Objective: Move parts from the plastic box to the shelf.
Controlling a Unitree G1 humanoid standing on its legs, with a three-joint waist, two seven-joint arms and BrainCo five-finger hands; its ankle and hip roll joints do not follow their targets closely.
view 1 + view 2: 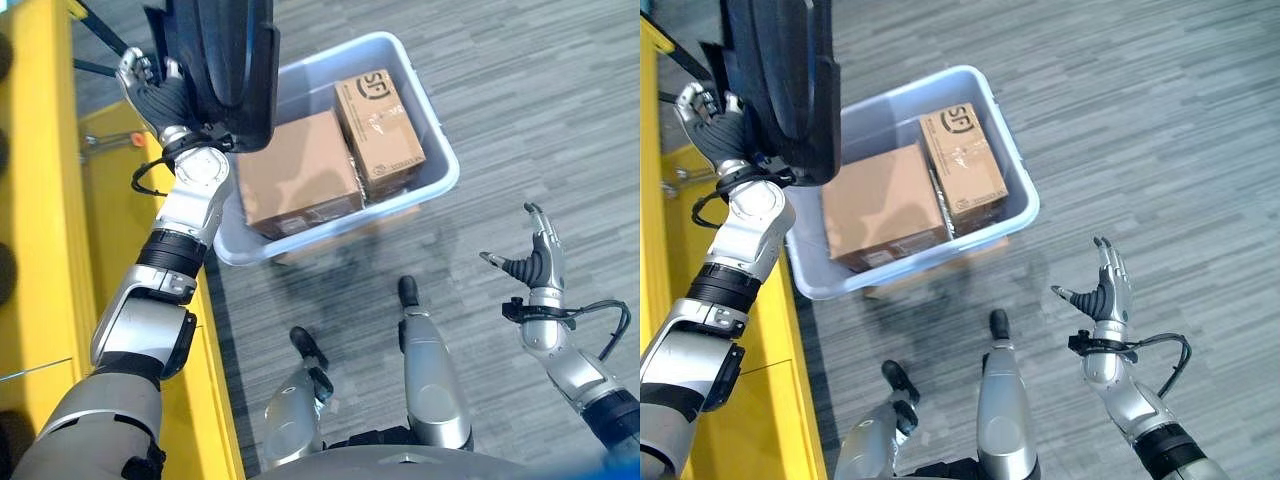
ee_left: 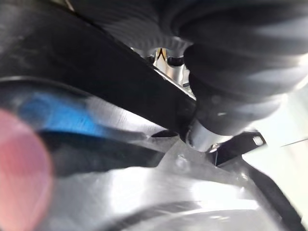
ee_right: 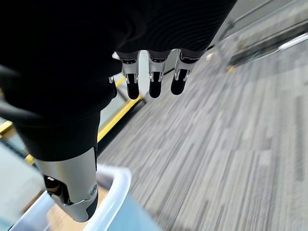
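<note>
The plastic box (image 1: 425,190) sits on the grey carpet floor (image 1: 540,90) at 12 o'clock, its 9 o'clock rim close beside the yellow shelf (image 1: 40,200). Two cardboard boxes (image 1: 300,175) fill it edge to edge. The left hand (image 1: 140,75), at 11 o'clock over the shelf edge, carries a large dark part (image 1: 215,60); its grip cannot be told. The right hand (image 1: 1105,285) hovers released over open carpet at 4 o'clock

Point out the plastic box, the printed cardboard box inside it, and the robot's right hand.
plastic box (image 1: 447,172), left eye view, on its bare rim.
printed cardboard box (image 1: 378,120), left eye view, on its top face.
right hand (image 1: 1103,295), right eye view, on the palm.
</note>
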